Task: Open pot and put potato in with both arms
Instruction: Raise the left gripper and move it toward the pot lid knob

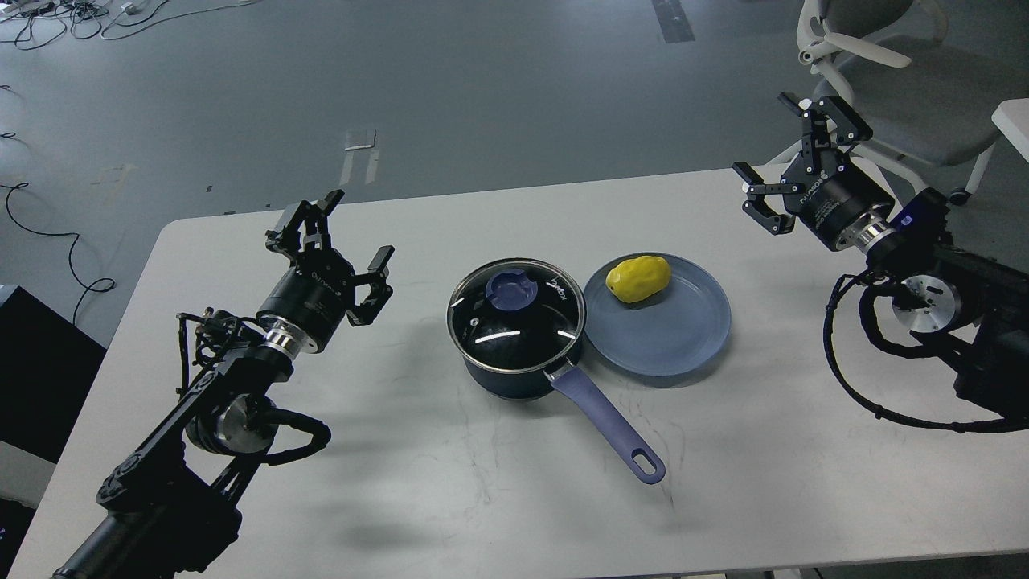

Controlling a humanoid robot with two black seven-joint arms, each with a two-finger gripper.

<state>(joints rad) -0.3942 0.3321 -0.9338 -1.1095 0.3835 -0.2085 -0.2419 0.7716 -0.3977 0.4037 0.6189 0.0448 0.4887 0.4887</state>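
Pot (pixel 514 354) sat lidded between your raised arms, both jaws wide; potato (pixel 638 278) lay on the plate (pixel 667 338).

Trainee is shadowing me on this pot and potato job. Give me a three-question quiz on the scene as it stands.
1. True or false: the glass lid is on the pot.
2. Where does the potato lie? A) in the pot B) on the blue plate C) bare table
3. Which gripper is nearer the potato, left gripper or right gripper?

Key: 1 true; 2 B; 3 right. Both grippers are open and empty.
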